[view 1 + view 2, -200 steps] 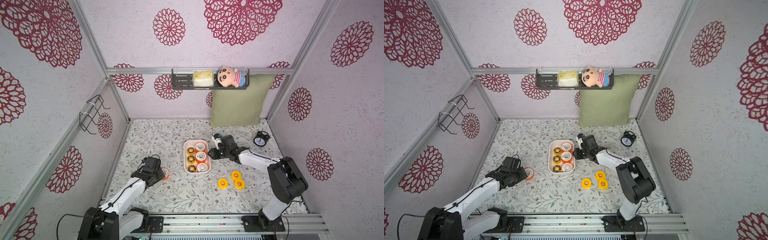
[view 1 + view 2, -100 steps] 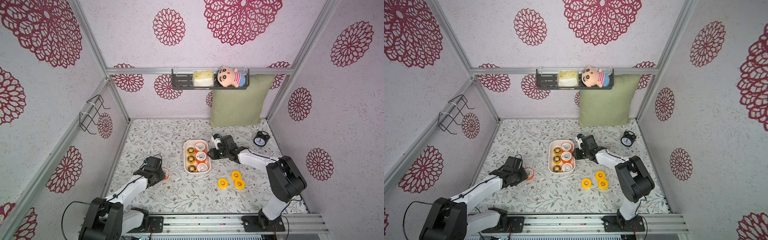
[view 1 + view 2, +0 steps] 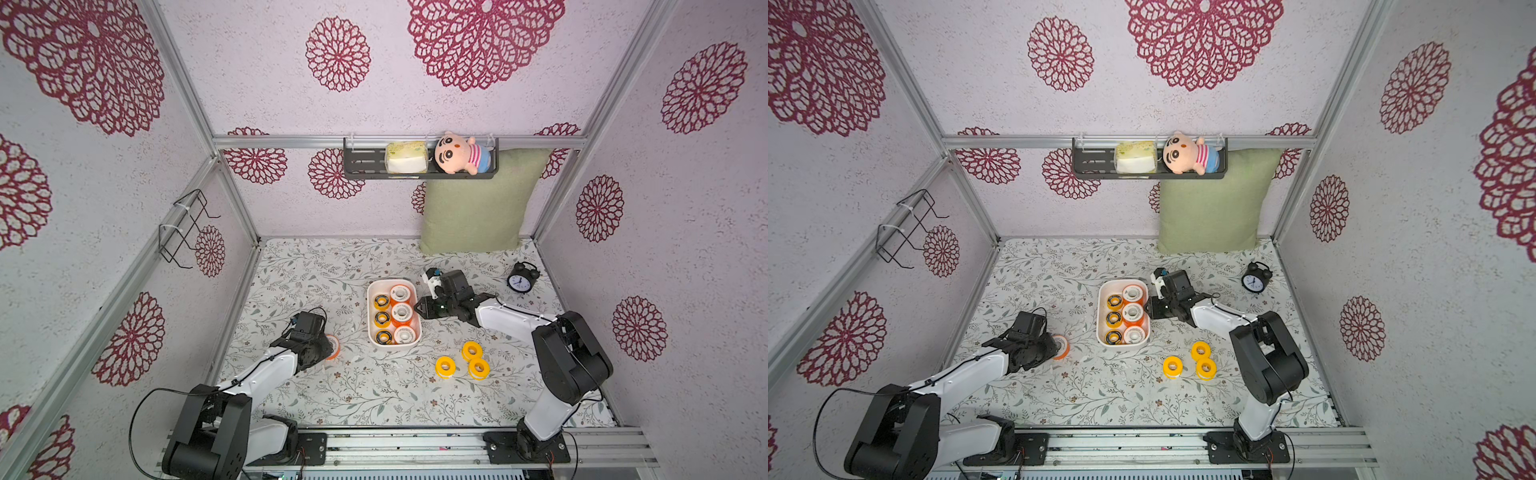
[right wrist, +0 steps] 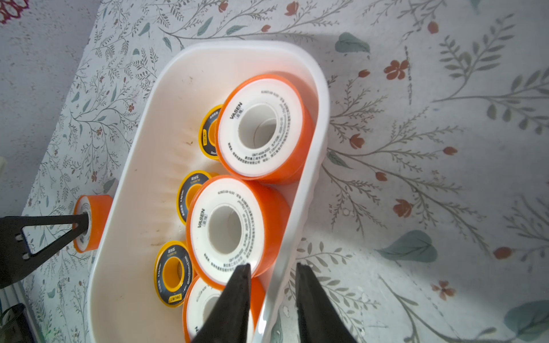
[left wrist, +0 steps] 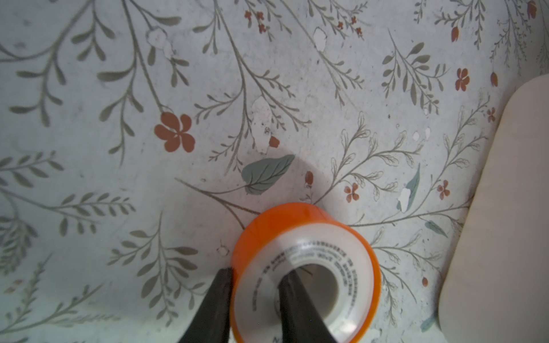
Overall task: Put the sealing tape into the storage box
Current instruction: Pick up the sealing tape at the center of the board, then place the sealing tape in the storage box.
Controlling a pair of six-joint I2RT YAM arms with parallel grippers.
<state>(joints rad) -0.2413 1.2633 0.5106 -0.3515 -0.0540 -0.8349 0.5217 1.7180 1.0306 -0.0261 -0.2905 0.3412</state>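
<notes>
Tabletop floral, storage box central; walls pale with crimson rosettes.

Non-task items: green pillow leans on the back wall. Black alarm clock stands near it on the floral mat. Black wall shelf above holds a plush doll and a yellow-white pack, side by side. Wire rack hangs on a side wall.

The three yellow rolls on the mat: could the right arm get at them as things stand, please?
Probably not yet: the right gripper is part open astride the storage box wall. Once clear, nothing stands between it and the yellow rolls.
</notes>
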